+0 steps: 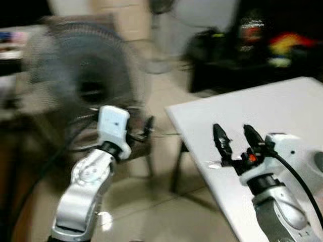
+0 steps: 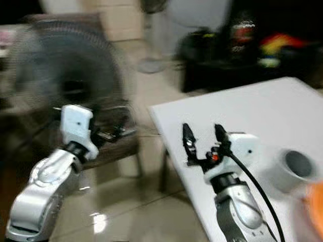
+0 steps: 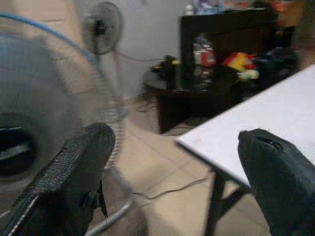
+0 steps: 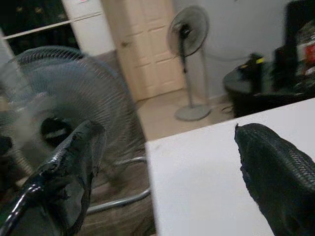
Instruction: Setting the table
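A white table point(image 1: 272, 111) fills the right side, its near corner pointing towards the fans. Close to that corner my right gripper point(image 1: 232, 127) hovers well above the tabletop, open, with nothing between its fingers point(image 4: 275, 172). On the table to the right of it stands a white cup point(image 2: 297, 169), upright with its mouth up. A blurred orange object point(image 2: 313, 206) sits beside the cup at the picture's edge. My left gripper point(image 3: 174, 137) is held out over the floor left of the table, open and empty.
A large floor fan point(image 1: 86, 75) stands close in front of the left arm, with a brown seat point(image 2: 113, 146) below it. A pedestal fan point(image 4: 189, 29) and a door point(image 4: 142, 44) are farther back. A dark cabinet point(image 1: 252, 50) with colourful items stands behind the table.
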